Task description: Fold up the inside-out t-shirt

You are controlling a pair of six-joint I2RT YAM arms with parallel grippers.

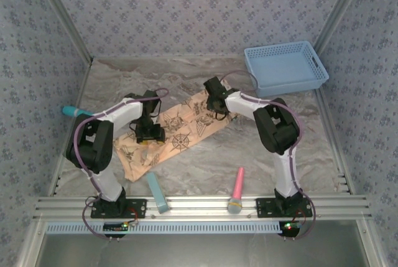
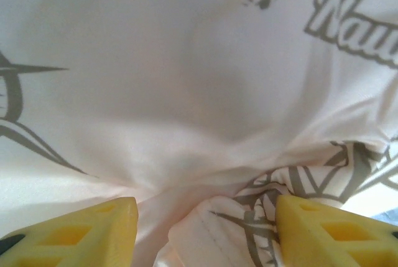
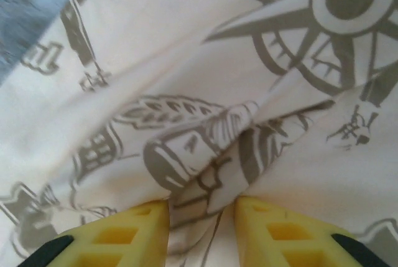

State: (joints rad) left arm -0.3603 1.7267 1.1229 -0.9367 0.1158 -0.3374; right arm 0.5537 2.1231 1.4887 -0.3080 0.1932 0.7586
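Yellow jaws astride bunched t-shirt [image 3: 205,149]

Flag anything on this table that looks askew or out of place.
The peach-tan printed cloth t-shirt lies diagonally and rumpled, with a ridge of cloth pinched up between the yellow fingers of the right gripper. The blue plastic basket sits skewed in the far right corner.

Walls [image 1: 186,5] covered in a blue-grey pattern of small flowers close the space on three sides (back, left and right), meeting at slanted metal posts [image 1: 64,17]. The table top [image 1: 205,167] is marbled grey and beige. A ribbed aluminium rail [image 1: 205,205] runs along its near edge, with a white perforated strip [image 1: 205,226] just below. The light is even and soft.
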